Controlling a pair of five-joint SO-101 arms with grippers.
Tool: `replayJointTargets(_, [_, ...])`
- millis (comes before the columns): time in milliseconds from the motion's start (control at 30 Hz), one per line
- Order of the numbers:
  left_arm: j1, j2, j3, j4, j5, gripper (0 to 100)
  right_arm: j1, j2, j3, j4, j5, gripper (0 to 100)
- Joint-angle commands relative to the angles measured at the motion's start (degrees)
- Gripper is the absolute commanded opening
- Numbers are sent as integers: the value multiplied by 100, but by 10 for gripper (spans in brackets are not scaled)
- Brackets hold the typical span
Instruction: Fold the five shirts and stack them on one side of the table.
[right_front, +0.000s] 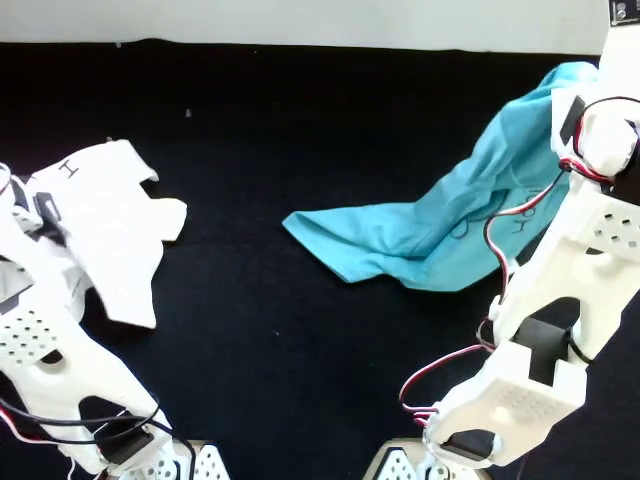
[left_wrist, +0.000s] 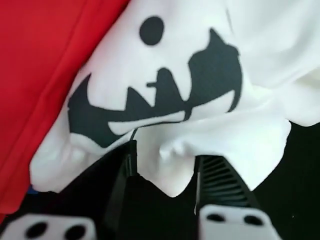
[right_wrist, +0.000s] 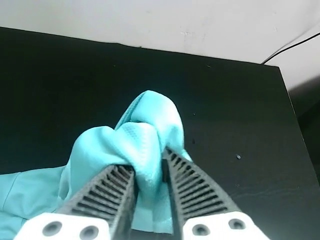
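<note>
A teal shirt (right_front: 440, 225) trails from the table's middle up to the far right, where my right gripper (right_front: 578, 95) holds one end raised. In the right wrist view the right gripper (right_wrist: 149, 161) is shut on a bunch of that teal shirt (right_wrist: 145, 132). A white shirt (right_front: 115, 225) with black print lies crumpled at the left. My left gripper (right_front: 28, 215) sits at its left side. The left gripper (left_wrist: 164, 152) is open, its fingers (left_wrist: 215, 175) standing either side of the white shirt's (left_wrist: 200, 55) hanging edge.
A red shirt (left_wrist: 40, 60) lies right beside the white one in the left wrist view. The black table (right_front: 300, 110) ends at a pale wall along the back. Both arm bases stand at the front edge.
</note>
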Motion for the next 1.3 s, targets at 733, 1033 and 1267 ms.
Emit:
replayJointTargets(733, [549, -3969, 2941, 62, 35, 220, -3011, 75, 2607, 22, -1275, 177])
replayJointTargets(1033, [75, -3987, 2949, 62, 35, 220, -4576, 101, 5437, -2404, -1310, 260])
replayJointTargets(1267, [-198, -3996, 2967, 62, 35, 220, -4804, 1033, 5815, -3204, -1292, 256])
